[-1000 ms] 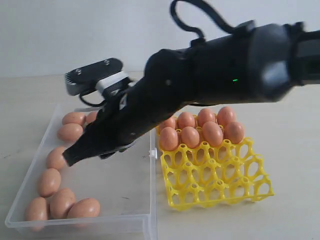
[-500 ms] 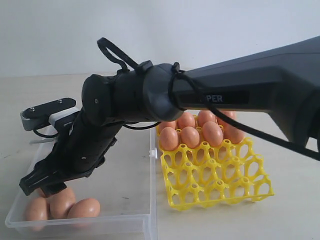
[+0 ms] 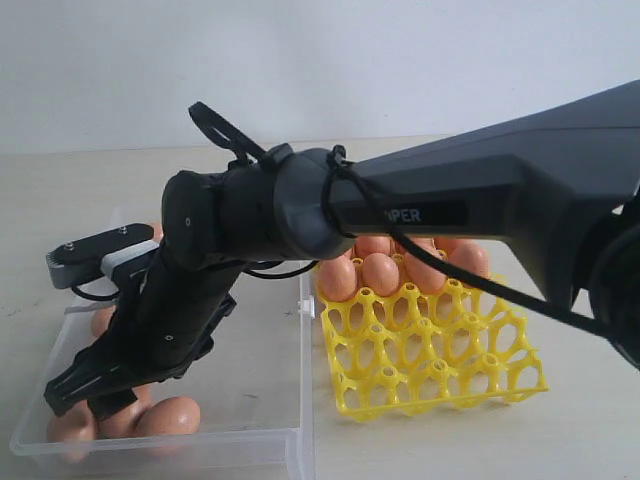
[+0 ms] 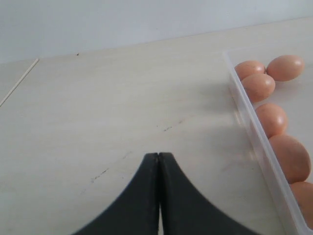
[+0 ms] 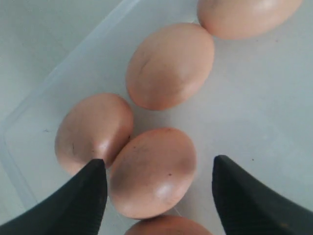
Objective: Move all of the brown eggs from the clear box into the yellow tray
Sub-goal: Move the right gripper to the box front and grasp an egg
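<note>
My right gripper [image 3: 85, 392] reaches across into the front left corner of the clear box [image 3: 268, 365]. It is open and low over the brown eggs [image 3: 172, 414] clustered there. In the right wrist view one brown egg [image 5: 152, 171] lies between the fingertips [image 5: 95, 171] of the right gripper [image 5: 159, 159], apart from both, with more eggs [image 5: 93, 129] touching it. The yellow tray [image 3: 440, 370] stands right of the box, eggs [image 3: 381, 273] filling its back rows and its front cups open. My left gripper [image 4: 159, 155] is shut, empty, over the bare table beside the box wall [image 4: 254, 132].
The right arm's dark body [image 3: 300, 205] spans the box and hides most of its eggs and part of the tray's back rows. A row of eggs [image 4: 272, 117] lies along the box wall near my left gripper. A pale wall rises behind the table.
My right arm has swung from over the box's middle down to its front left corner, and its jaws have widened. Over the last half second it sank a little lower.
</note>
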You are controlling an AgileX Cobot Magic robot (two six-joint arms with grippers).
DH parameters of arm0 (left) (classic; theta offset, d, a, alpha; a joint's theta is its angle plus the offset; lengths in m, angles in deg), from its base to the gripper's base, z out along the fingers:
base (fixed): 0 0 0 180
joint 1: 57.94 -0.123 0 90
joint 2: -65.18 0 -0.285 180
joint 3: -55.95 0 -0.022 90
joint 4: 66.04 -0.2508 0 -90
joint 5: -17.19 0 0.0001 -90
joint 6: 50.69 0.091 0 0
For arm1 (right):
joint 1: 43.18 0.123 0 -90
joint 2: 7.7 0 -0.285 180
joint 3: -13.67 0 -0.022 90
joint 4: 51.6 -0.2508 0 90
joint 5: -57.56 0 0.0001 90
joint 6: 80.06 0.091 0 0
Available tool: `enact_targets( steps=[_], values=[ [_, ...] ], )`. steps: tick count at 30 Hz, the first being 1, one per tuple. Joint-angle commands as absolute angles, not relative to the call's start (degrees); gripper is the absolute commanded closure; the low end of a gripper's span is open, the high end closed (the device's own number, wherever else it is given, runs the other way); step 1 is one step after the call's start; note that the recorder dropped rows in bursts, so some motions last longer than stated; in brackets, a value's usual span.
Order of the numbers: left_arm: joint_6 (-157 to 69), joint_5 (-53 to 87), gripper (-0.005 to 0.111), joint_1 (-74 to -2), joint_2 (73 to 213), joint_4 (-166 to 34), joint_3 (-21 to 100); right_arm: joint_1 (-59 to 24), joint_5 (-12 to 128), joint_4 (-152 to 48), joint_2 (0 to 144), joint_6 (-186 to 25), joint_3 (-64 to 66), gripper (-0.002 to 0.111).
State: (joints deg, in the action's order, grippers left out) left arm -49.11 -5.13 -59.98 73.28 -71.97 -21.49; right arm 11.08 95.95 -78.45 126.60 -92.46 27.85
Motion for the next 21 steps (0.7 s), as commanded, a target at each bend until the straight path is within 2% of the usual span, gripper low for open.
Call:
enact_targets(
  steps=[1, 5, 7, 9, 12, 13, 21],
  values=[
    [-49.36, -4.61, 0.107, -59.55, 72.97, -71.83, -21.26, 12.16, 95.78, -79.92, 127.98, -93.02, 28.33, 0.047],
    [-49.36, -4.61, 0.107, -59.55, 72.97, -71.83, -21.26, 12.64, 95.35, -80.58, 129.42, -93.12, 28.33, 0.047],
    [-49.36, -4.61, 0.107, -59.55, 72.97, -71.83, -21.26, 12.62, 94.65, -80.26, 129.53, -93.12, 28.33, 0.051],
    [-49.36, -4.61, 0.107, -59.55, 72.97, -71.83, -21.26, 12.62, 93.86, -79.7, 129.41, -93.12, 28.33, 0.067],
    [-49.36, -4.61, 0.107, -59.55, 72.97, -71.83, -21.26, 12.62, 91.94, -78.18, 128.33, -93.12, 28.33, 0.103],
    [-49.36, -4.61, 0.107, -59.55, 72.97, -71.83, -21.26, 12.45, 90.79, -77.36, 127.63, -93.09, 28.17, 0.107],
    [-49.36, -4.61, 0.107, -59.55, 72.97, -71.83, -21.26, 10.26, 72.0, -68.91, 117.61, -92.92, 18.91, 0.108]
  ],
)
